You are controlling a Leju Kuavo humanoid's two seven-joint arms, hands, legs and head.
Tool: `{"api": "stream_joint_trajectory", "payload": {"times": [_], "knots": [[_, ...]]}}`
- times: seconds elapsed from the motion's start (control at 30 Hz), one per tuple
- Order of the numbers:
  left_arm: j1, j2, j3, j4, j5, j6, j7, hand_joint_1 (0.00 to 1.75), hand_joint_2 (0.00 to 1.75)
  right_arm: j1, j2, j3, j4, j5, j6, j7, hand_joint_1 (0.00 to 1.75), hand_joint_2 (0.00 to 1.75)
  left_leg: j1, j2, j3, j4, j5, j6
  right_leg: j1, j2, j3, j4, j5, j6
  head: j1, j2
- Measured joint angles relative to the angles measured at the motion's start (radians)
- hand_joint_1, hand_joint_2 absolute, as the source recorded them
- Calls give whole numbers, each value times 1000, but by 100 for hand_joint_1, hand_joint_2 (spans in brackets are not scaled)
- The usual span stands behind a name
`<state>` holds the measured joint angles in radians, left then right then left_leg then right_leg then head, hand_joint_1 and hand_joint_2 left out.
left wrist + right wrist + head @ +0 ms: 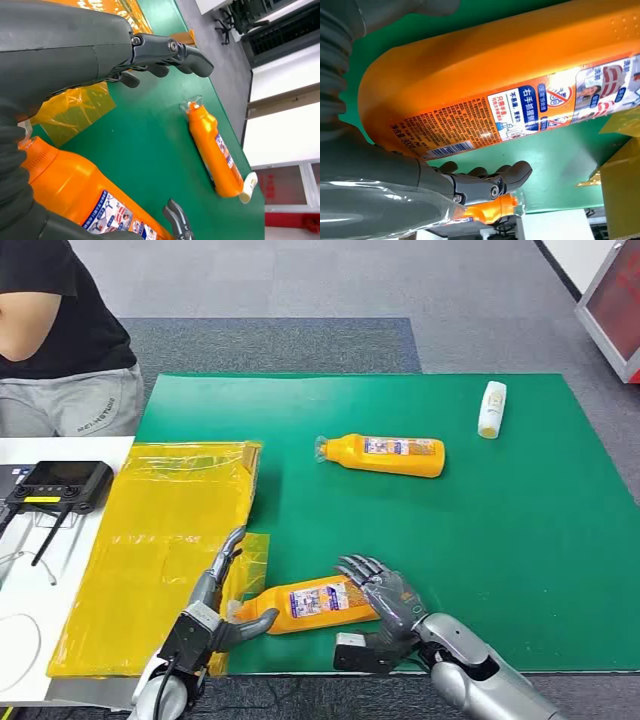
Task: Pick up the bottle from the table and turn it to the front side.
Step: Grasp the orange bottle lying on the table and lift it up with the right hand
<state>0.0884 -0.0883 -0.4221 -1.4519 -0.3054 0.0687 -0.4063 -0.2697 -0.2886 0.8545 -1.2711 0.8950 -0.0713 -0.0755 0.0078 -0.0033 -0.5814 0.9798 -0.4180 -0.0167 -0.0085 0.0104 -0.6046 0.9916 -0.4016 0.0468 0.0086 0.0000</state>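
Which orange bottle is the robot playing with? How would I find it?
Look at the green mat, then along its near edge by the yellow plastic sheet. An orange bottle lies there between the left hand and right hand. The other orange bottle lies farther back, alone.

Near bottle (321, 604): glossy orange plastic, shiny printed label.
Counter (468, 570): matt green mat.
Yellow bags (162, 540): thin, crinkled, glossy film.
Right robot hand (385, 595): dark grey, smooth, slightly shiny.
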Motion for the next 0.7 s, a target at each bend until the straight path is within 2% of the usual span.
{"api": "stream_joint_trajectory", "payload": {"times": [0.3, 0.53, 0.57, 0.6, 0.67, 0.7], "knots": [[0, 0, -4, 0, -3, -14, 4, 0, 175, 10, 15, -29, 7, 40, 15, -4, 0, 175, 0, 0, 0, 0, 0, 0, 0, 0, 0, 0, 0, 0, 0, 0], [-2, 0, -4, 1, -8, -26, 11, 0, 175, -50, 26, -17, 54, 57, 78, 4, 0, 175, 0, 0, 0, 0, 0, 0, 0, 0, 1, 0, 0, 0, 0, 0], [-2, 0, -4, 1, -8, -26, 10, 0, 175, -59, 26, -11, 62, 57, 83, 2, 7, 175, 0, 0, 0, 0, 0, 0, 0, 0, 1, 0, 1, 0, 0, 0], [-2, 0, -4, 2, -8, -26, 9, 0, 175, -70, 26, -4, 71, 57, 87, 1, 34, 175, 0, 0, 1, 0, 0, 0, 0, 0, 1, 0, 1, -1, 0, 0], [-2, 0, -3, 3, -8, -27, 5, 0, 175, -86, 27, 6, 85, 56, 92, 0, 120, 175, 0, 0, 1, 0, 0, 0, 0, 0, 1, 0, 1, -1, 0, 0], [-2, 0, -3, 3, -7, -27, 4, 0, 175, -92, 28, 10, 91, 55, 93, 1, 156, 175, 0, 0, 1, 0, 0, 0, 0, 0, 1, 0, 1, -1, 0, 0]]}}
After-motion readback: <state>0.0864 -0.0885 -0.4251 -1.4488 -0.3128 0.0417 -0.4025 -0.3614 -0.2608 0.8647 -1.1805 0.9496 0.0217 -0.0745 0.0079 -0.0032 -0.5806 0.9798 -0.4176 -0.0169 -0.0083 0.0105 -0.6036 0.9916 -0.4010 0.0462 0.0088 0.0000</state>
